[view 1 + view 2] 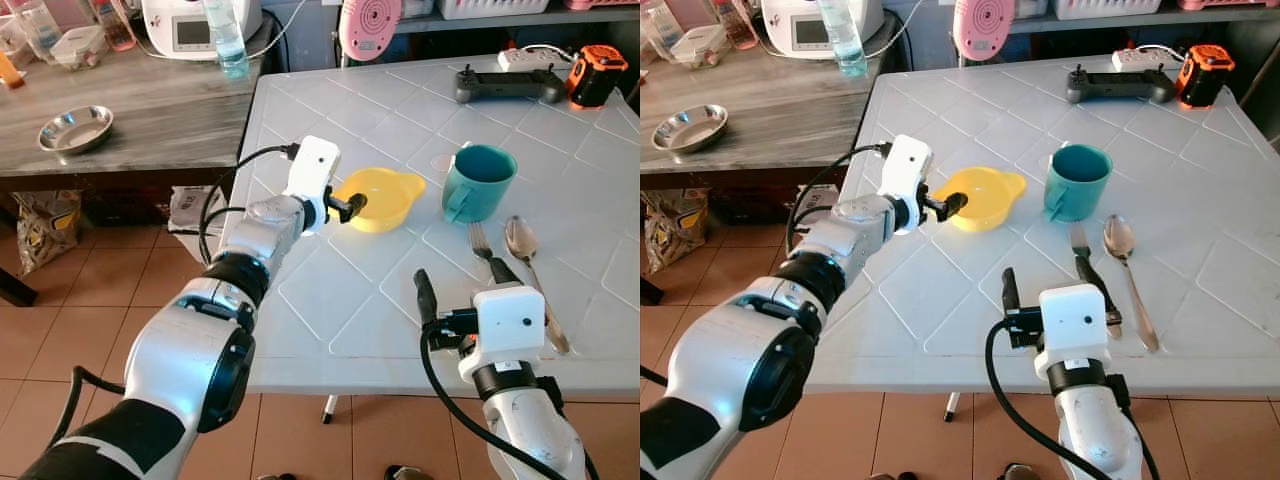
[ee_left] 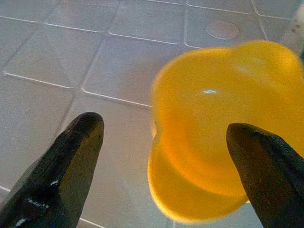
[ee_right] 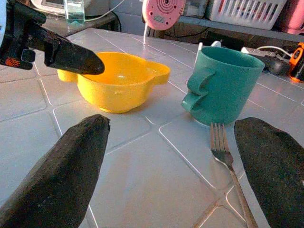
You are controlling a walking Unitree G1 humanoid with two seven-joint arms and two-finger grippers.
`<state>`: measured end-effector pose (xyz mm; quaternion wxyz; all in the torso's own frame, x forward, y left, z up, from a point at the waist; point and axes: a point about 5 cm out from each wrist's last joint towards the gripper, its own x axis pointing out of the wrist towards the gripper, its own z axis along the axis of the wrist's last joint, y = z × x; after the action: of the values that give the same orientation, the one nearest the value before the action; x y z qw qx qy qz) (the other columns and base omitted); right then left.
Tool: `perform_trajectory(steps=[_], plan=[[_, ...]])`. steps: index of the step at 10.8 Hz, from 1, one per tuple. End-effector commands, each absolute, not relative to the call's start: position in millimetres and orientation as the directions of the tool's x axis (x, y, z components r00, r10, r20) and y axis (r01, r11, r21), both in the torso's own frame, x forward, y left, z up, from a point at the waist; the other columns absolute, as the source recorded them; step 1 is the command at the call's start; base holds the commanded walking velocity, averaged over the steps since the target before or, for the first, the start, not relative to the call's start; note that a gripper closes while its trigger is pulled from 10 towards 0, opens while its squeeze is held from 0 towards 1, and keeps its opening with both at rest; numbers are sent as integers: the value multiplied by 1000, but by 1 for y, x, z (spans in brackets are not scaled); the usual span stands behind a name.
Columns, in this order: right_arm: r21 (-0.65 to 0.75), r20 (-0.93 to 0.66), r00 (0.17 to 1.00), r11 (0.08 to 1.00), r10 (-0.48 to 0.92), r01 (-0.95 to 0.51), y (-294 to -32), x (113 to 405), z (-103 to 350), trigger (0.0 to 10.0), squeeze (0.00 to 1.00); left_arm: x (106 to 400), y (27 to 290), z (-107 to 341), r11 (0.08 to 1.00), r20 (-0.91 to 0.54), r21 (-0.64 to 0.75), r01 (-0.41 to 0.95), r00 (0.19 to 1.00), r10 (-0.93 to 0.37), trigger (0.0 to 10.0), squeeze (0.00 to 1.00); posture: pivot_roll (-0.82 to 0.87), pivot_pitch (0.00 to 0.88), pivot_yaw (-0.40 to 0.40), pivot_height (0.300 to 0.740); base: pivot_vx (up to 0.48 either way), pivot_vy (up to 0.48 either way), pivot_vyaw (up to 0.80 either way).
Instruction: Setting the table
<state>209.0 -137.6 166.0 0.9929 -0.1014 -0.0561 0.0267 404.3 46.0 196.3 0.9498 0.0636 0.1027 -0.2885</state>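
A yellow bowl [image 1: 383, 197] with two ear handles stands on the white table [image 1: 340, 290]. My left gripper [image 1: 352, 207] is open at the bowl's near handle, one finger over the rim [image 3: 71, 57]; in the left wrist view the bowl [image 2: 223, 123] lies between the fingers [image 2: 80, 142]. Right of the bowl stands a teal mug [image 1: 480, 180]. In front of the mug a fork [image 1: 478, 240] and a spoon [image 1: 522, 240] lie side by side. My right gripper [image 1: 462, 285] hovers open near the table's front edge, pointing at the fork [image 3: 221, 142].
At the table's far side lie a black controller [image 1: 508, 85] and an orange tape measure [image 1: 596, 75], with a pink fan [image 1: 368, 25] behind. A wooden side table [image 1: 150, 110] on the left holds a steel bowl [image 1: 75, 128] and a water bottle [image 1: 226, 40].
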Motion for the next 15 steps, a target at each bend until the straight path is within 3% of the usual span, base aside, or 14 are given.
perform_trajectory(steps=[1, 2, 3, 5, 9, 10, 11, 12, 13, 14, 15], plan=[[-207, 114, 992, 978, 61, -36, -137, 206, 169, 10000, 0, 405, 50, 193, 817, -275, 79, 572, 800, -533, 10000, 565, -170, 160, 119, 740, 0, 0, 0], [-219, 115, 991, 975, 65, -38, -137, 208, 169, 10000, 0, 403, 49, 192, 807, -289, 50, 588, 782, -552, 2588, 0, -165, 154, 119, 740, 0, 0, 0], [-222, 115, 991, 974, 67, -40, -137, 208, 169, 10000, 0, 402, 48, 190, 802, -307, 16, 598, 766, -565, 0, 0, -165, 154, 119, 740, 0, 0, 0], [-222, 117, 991, 974, 72, -44, -135, 209, 169, 10000, 0, 400, 48, 183, 793, -342, -62, 606, 734, -587, 0, 0, -159, 149, 124, 740, 0, 0, 0], [-232, 115, 991, 972, 71, -43, -135, 209, 168, 10000, 0, 403, 58, 187, 802, -364, -35, 596, 740, -566, 0, 0, -155, 154, 128, 740, 0, 0, 0], [-235, 114, 991, 971, 69, -40, -135, 209, 168, 10000, 0, 406, 62, 195, 817, -358, -10, 577, 761, -542, 9020, 0, -155, 154, 128, 740, 0, 0, 0], [-236, 114, 991, 971, 68, -39, -135, 209, 168, 10000, 0, 407, 63, 199, 821, -352, -3, 571, 768, -536, 8667, 0, -152, 154, 131, 740, 0, 0, 0], [-239, 114, 991, 970, 68, -39, -135, 210, 167, 10000, 0, 409, 65, 205, 828, -341, 26, 560, 783, -520, 10000, 0, -150, 153, 130, 740, 0, 0, 0], [-242, 114, 991, 970, 69, -40, -135, 210, 167, 10000, 0, 410, 64, 209, 822, -328, 34, 568, 783, -528, 10000, 420, -147, 151, 130, 740, 0, 0, 0], [-244, 114, 991, 969, 73, -43, -134, 211, 167, 10000, 0, 409, 63, 208, 816, -331, 30, 578, 776, -537, 10000, 1000, -146, 149, 129, 740, 0, 0, 0], [-247, 114, 991, 968, 75, -45, -134, 212, 167, 10000, 0, 408, 62, 206, 807, -341, 27, 589, 765, -547, 10000, 1000, -146, 148, 129, 740, 0, 0, 0]])
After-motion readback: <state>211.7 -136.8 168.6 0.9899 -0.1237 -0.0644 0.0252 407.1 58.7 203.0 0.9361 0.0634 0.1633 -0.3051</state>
